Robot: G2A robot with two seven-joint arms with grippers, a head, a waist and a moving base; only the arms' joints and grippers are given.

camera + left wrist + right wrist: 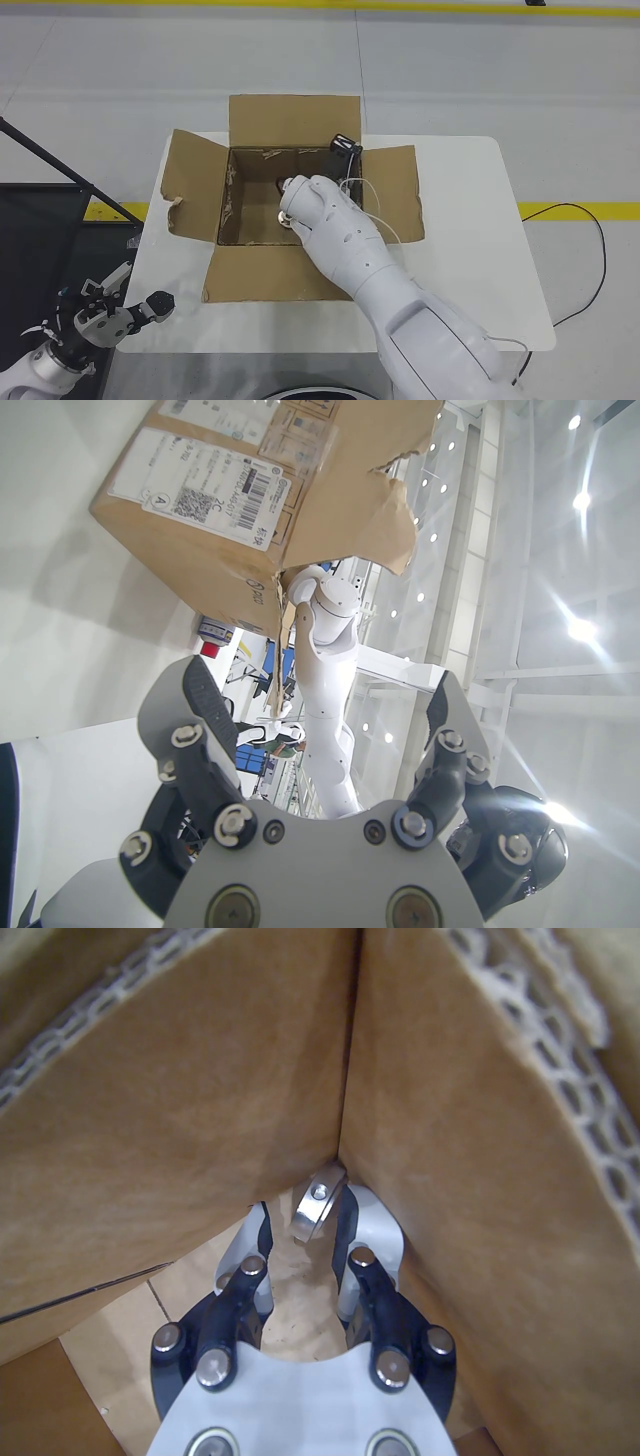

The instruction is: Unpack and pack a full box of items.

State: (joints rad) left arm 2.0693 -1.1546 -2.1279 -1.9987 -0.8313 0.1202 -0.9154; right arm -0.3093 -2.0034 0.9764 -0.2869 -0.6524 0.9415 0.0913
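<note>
A: Step in hand?
B: Unpacking, I judge. Left end effector [325, 680] hangs spread beside the white desk [470, 250]. Right end effector [305, 1210], fingers parted, flanks a silver metal ring [317, 1205] standing tilted in a corner of the open brown cardboard box [200, 1103].
A: Next?
B: Likely close squarely, then lift clear.

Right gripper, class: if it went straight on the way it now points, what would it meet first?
Most likely the metal ring, leaning in the inner corner of the cardboard box, partly between the open fingertips of the right gripper. The box walls meet right behind it, though depth is hard to judge.
</note>
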